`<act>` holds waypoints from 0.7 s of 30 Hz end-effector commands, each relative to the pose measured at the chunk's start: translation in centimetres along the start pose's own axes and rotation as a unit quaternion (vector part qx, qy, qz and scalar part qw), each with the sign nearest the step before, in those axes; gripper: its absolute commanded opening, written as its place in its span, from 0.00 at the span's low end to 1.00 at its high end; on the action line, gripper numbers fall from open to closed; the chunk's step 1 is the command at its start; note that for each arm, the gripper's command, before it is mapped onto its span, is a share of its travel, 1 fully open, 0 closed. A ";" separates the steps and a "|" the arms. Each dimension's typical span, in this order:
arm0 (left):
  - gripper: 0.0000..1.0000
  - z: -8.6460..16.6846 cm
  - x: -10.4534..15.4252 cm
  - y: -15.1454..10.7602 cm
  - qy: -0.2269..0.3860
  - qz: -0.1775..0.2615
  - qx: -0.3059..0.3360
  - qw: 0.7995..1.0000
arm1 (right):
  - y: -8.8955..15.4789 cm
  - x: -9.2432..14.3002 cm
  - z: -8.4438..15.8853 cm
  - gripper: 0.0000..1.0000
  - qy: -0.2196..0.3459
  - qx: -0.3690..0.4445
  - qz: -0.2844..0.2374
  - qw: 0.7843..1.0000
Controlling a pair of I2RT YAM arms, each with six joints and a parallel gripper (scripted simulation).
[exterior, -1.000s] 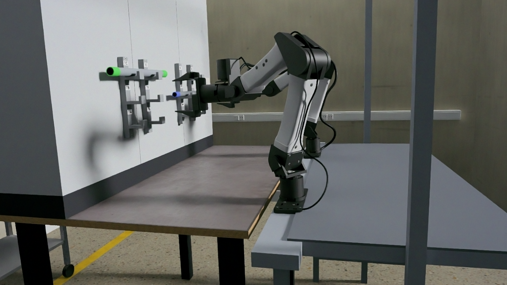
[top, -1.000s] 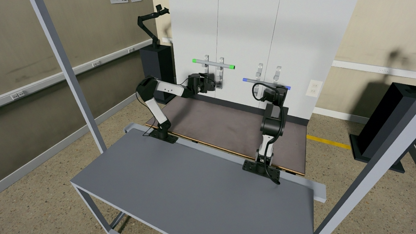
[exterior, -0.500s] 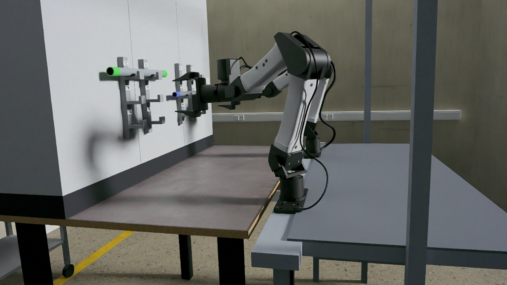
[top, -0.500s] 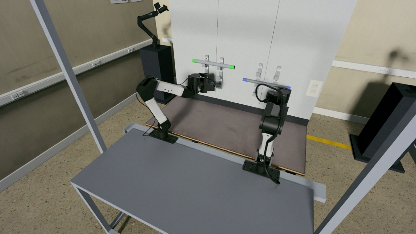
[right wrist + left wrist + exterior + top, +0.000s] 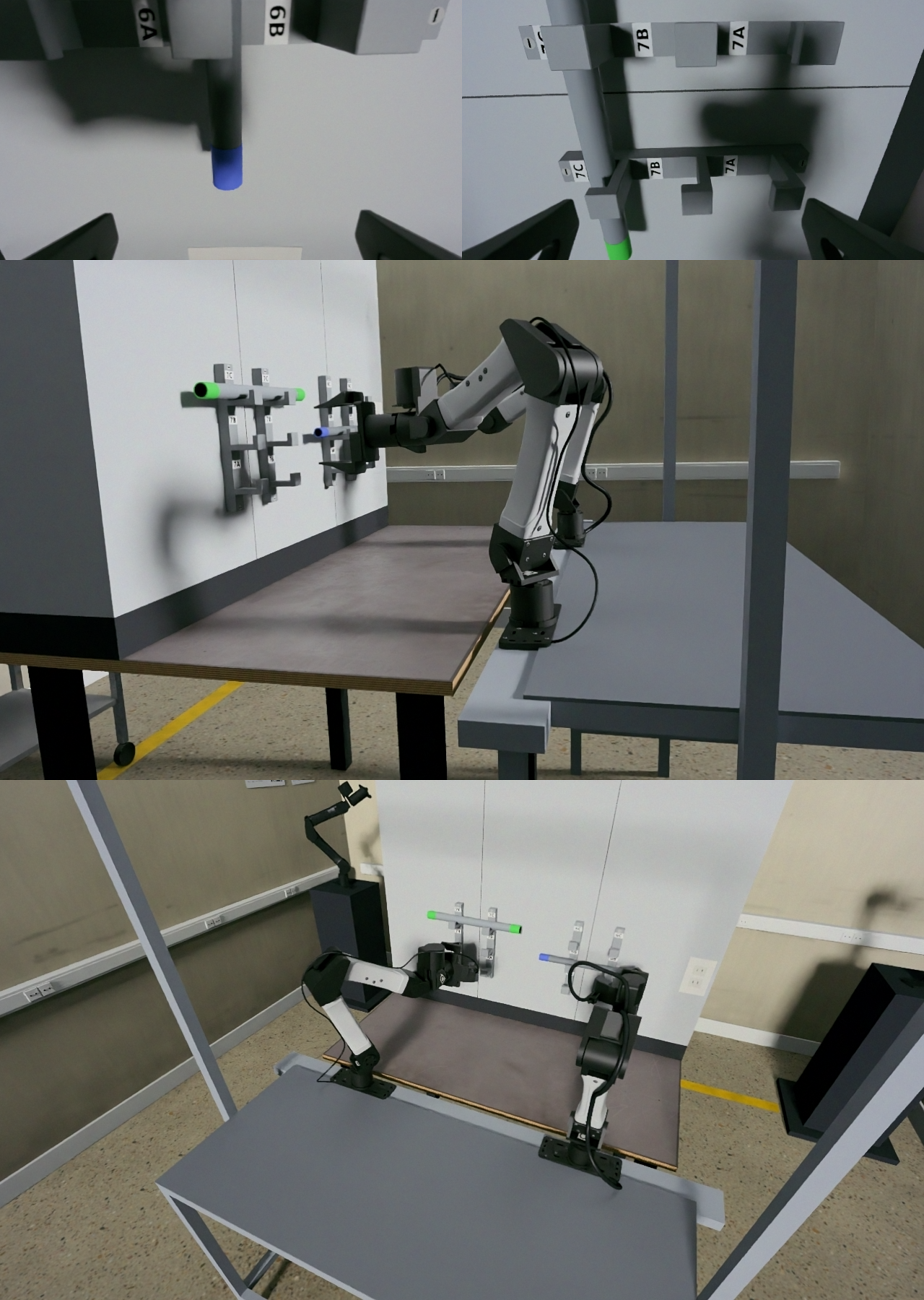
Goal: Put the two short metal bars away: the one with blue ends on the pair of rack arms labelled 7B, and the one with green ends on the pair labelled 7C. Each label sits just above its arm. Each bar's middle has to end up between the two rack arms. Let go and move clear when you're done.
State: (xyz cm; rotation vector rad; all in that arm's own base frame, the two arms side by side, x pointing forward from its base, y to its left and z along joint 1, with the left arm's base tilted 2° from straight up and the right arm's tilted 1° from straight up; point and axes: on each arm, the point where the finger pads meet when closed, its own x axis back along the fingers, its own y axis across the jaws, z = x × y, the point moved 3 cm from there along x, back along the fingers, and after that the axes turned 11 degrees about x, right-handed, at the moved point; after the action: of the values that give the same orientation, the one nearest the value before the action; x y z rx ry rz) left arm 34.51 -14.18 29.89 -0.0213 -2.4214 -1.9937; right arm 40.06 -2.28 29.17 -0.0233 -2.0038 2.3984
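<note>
The green-ended bar (image 5: 474, 921) (image 5: 236, 392) (image 5: 585, 108) rests across both 7C arms. On that rack the 7B arms (image 5: 696, 45) hold nothing. The blue-ended bar (image 5: 556, 959) (image 5: 333, 431) (image 5: 226, 119) lies on the middle arms of the other rack, labelled 6B. My left gripper (image 5: 320, 434) (image 5: 690, 211) is open and empty, facing the 7 rack from a short distance. My right gripper (image 5: 236, 222) is open and empty, facing the wall near one blue end, with the bar's end between and beyond its fingertips. In the top view its fingers are hidden behind the arm.
The racks hang on a white wall panel (image 5: 535, 857) above a brown bench top (image 5: 491, 1051). The 7A arms (image 5: 787, 200) stick out below 7B. A wall socket (image 5: 697, 976) is beside the 6 rack. Both arms stand on the grey table's (image 5: 419, 1181) far edge.
</note>
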 end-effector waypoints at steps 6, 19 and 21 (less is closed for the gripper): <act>1.00 0.2 0.5 0.9 -0.002 -0.020 0.008 1.000 | -0.3 -0.5 0.0 1.00 -0.003 0.002 0.005 1.000; 1.00 0.2 0.5 0.9 -0.002 -0.020 0.008 1.000 | 0.2 -0.5 -0.1 1.00 -0.003 0.002 0.005 1.000; 1.00 0.2 0.5 0.9 -0.002 -0.020 0.008 1.000 | 0.2 -0.4 -0.1 1.00 -0.003 0.002 0.005 1.000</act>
State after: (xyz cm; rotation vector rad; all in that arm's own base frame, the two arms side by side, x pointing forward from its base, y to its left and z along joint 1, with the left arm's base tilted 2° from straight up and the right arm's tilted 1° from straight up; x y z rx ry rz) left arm 34.51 -14.18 29.89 -0.0213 -2.4214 -1.9937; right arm 40.31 -2.30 28.84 -0.0121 -2.0008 2.3933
